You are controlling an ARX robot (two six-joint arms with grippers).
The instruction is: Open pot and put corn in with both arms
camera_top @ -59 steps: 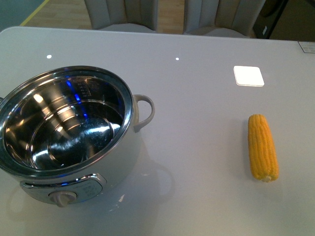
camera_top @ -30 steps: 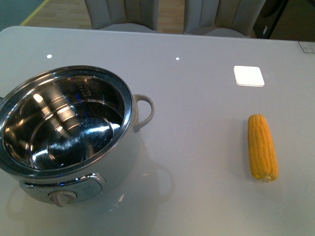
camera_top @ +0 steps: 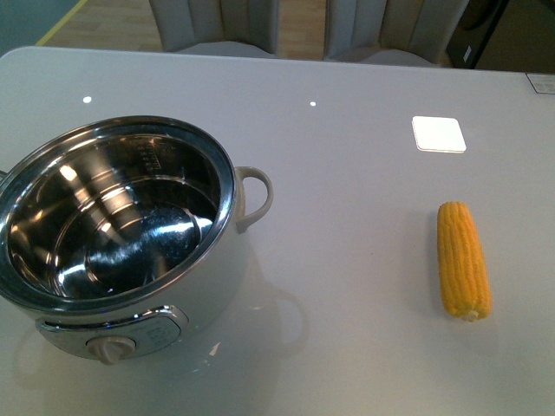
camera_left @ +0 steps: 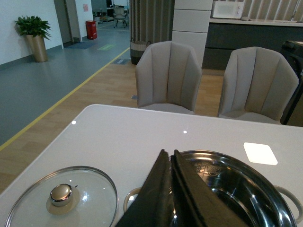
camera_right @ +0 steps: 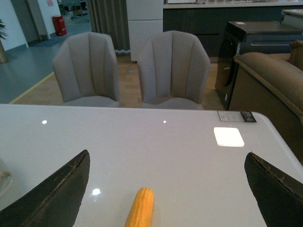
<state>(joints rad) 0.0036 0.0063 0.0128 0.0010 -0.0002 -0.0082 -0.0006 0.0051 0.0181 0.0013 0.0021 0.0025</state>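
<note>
Front view shows neither arm, so we read the jaws from the wrist cameras. Starting left of everything, the glass lid [camera_left: 90, 189] lies flat on the table [camera_top: 347, 156] just beside the pot [camera_top: 217, 282], knob up, clear of the rim. The pot is therefore open, and its steel bowl holds nothing. The left gripper [camera_left: 169, 156] has its fingers pressed together on nothing and points toward the pot's rim.

Well apart from the pot, off its handle side to the right, the corn [camera_top: 463, 260] lies on the table with its length running away from us. A white square [camera_top: 438, 133] sits beyond the corn, further from us than the pot.

The right gripper [camera_right: 166, 155] has its jaws spread wide. The corn lies ahead of them and lower, untouched, roughly in line with the gap but nearer one finger than the other.

We judge that this offset is the main risk. If the nearer finger meets the cob first, the round cob could roll or skid on the smooth table and slip out of the closing jaws. A shallow grip near the tip could also let it pivot and drop during the carry. On the way over, it could clip the pot's loop handle or rim, and the left gripper so near the pot could crowd the drop.
</note>
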